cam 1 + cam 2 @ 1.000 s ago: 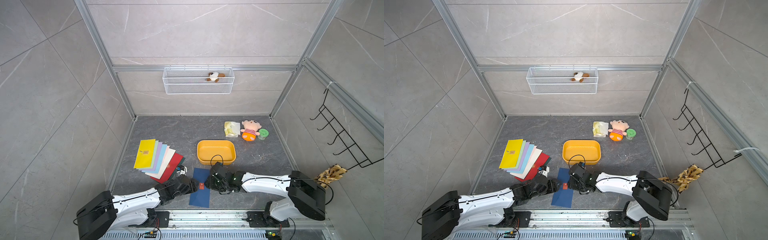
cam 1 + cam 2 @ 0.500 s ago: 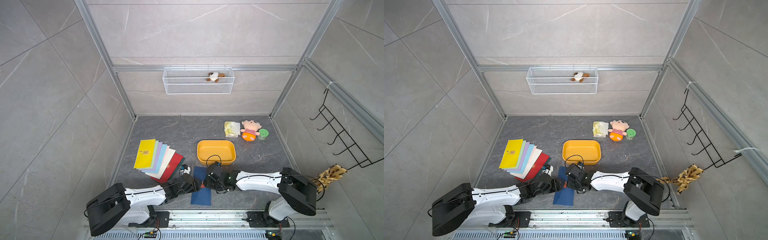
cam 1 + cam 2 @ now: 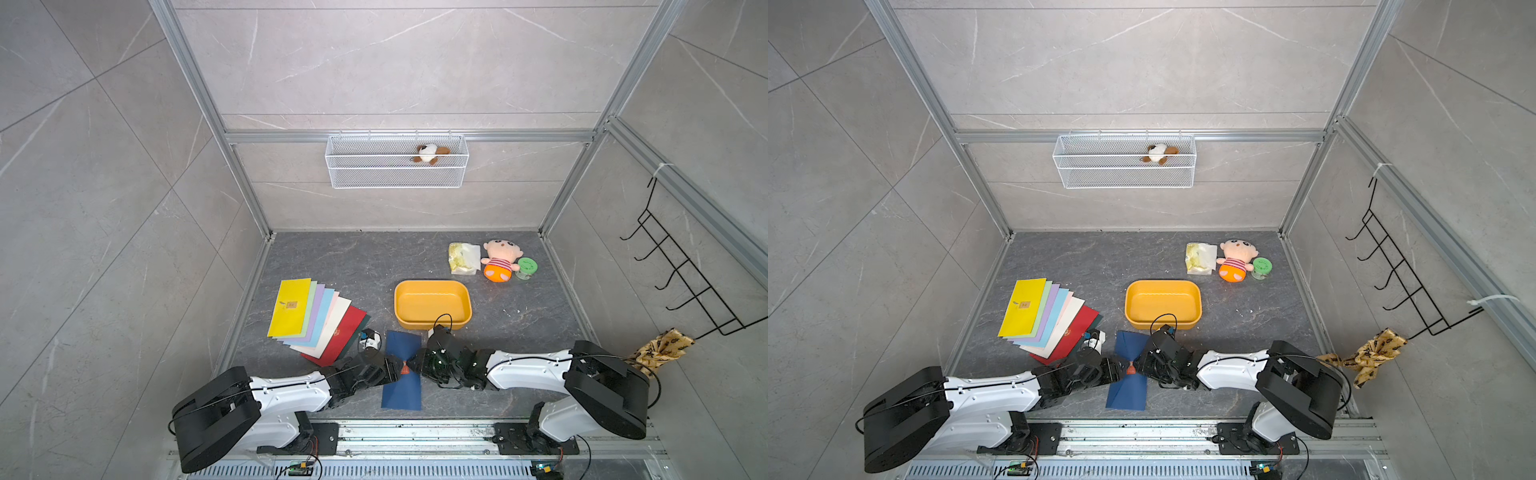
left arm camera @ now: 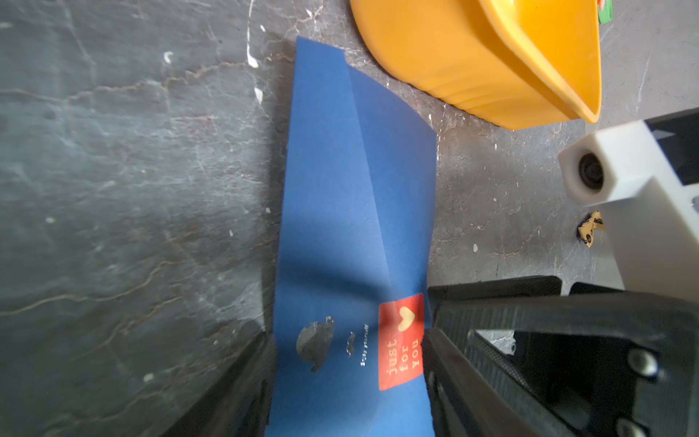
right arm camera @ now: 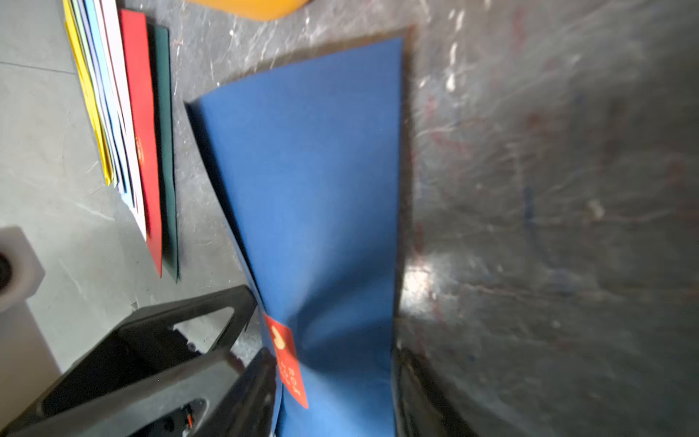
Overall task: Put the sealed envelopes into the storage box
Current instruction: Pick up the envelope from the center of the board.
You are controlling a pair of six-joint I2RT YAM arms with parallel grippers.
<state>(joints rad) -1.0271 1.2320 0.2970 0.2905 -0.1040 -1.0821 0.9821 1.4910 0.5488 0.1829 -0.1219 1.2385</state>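
Note:
A navy envelope (image 3: 405, 390) (image 3: 1127, 392) with a red seal lies on the dark floor just in front of the yellow storage box (image 3: 432, 284) (image 3: 1163, 283). My left gripper (image 3: 395, 369) (image 4: 348, 378) and right gripper (image 3: 415, 365) (image 5: 333, 378) meet over its middle from opposite sides. In each wrist view the fingers press on the envelope (image 4: 340, 189) (image 5: 314, 170), which buckles between them. The other sealed envelopes (image 3: 316, 320) lie fanned out to the left, from yellow through to red (image 5: 140, 113) and dark green. The storage box (image 4: 548, 75) holds nothing.
A crinkly packet (image 3: 463, 257), a plush doll (image 3: 500, 259) and a green jar (image 3: 526, 268) sit at the back right. A wire basket (image 3: 397, 166) with a small plush hangs on the back wall. A black hook rack (image 3: 685, 282) is on the right wall.
Both grippers have closed in over the middle of the navy envelope. It lay flat before. Now it is pinched in at its waist and bowed.

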